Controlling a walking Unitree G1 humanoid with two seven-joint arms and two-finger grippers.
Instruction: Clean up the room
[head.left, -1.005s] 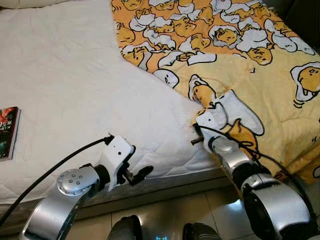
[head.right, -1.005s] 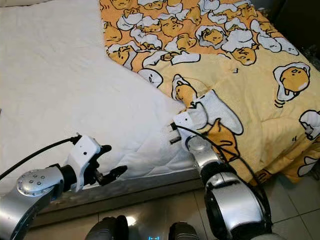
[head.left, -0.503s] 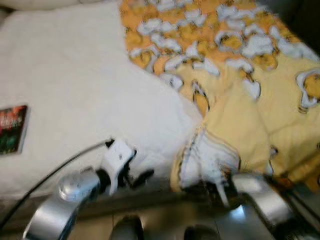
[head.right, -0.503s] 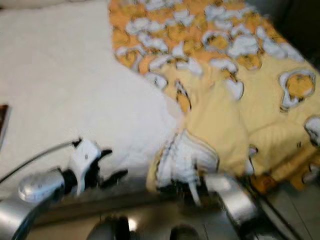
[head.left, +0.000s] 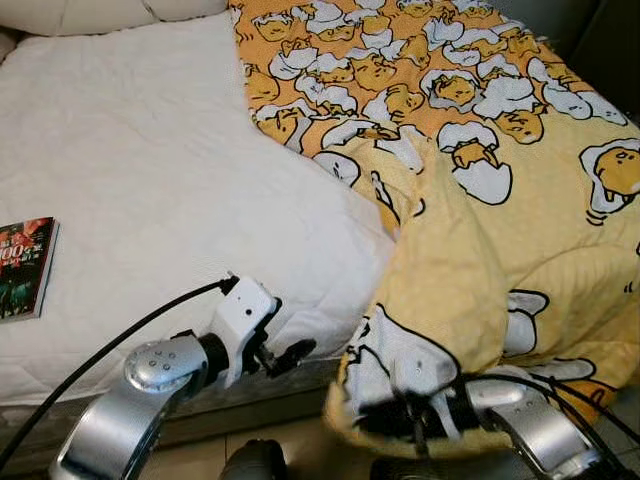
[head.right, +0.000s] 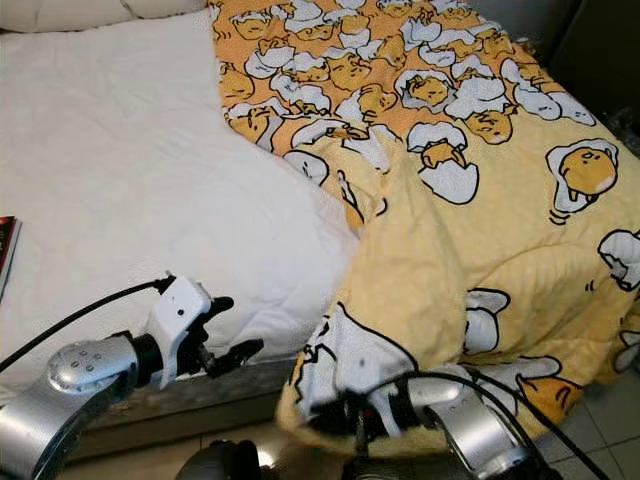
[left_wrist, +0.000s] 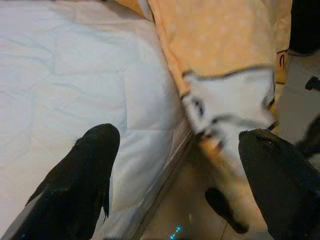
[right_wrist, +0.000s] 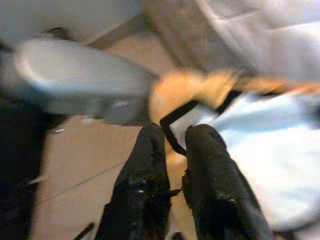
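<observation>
Dragged off the mattress (head.left: 150, 160) since 1 s ago, blanket (head.left: 480, 270) corner now hangs lower center-right; right gripper (right_wrist: 172, 150) apparently pinching it; left gripper (head.left: 283, 355) spread, empty, lower left by bed edge.

Head stereo pair looks forward and down from above the bed's foot edge; both eyes share the white mattress (head.left: 150, 170), the yellow egg-print blanket (head.right: 480, 220) and both arms. A book (head.left: 25, 268) sits at the left eye's left edge. Left wrist cam faces along its fingers (left_wrist: 80, 175), close to the mattress edge and the blanket. Right wrist cam sits very near the blanket, blurry, probably facing the floor (right_wrist: 80, 165).
</observation>
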